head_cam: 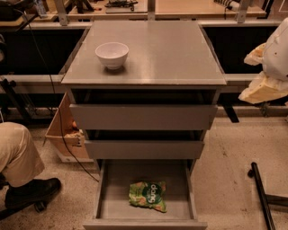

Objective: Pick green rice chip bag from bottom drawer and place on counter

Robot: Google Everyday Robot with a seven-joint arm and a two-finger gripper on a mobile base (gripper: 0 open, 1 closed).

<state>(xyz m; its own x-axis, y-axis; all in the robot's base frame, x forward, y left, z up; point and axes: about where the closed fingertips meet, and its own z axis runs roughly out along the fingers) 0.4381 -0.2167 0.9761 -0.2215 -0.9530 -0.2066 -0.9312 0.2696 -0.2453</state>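
The green rice chip bag [147, 196] lies flat on the floor of the bottom drawer [121, 179], towards its front and slightly right of centre. The drawer is pulled fully out at the bottom of the grey cabinet. The counter [162, 54] is the cabinet's grey top slab, with a white bowl [112, 54] on its left front part. My gripper [257, 74], white and cream coloured, hangs at the right edge of the view. It is at about counter height, to the right of the cabinet and well above and away from the bag.
Two upper drawers [144, 117] with taller fronts are pulled out a little. A seated person's leg and black shoe [27, 188] are at the left. A cardboard box [63, 134] stands left of the cabinet. A black pole [261, 193] lies on the floor at the right. A wooden workbench [189, 8] is behind.
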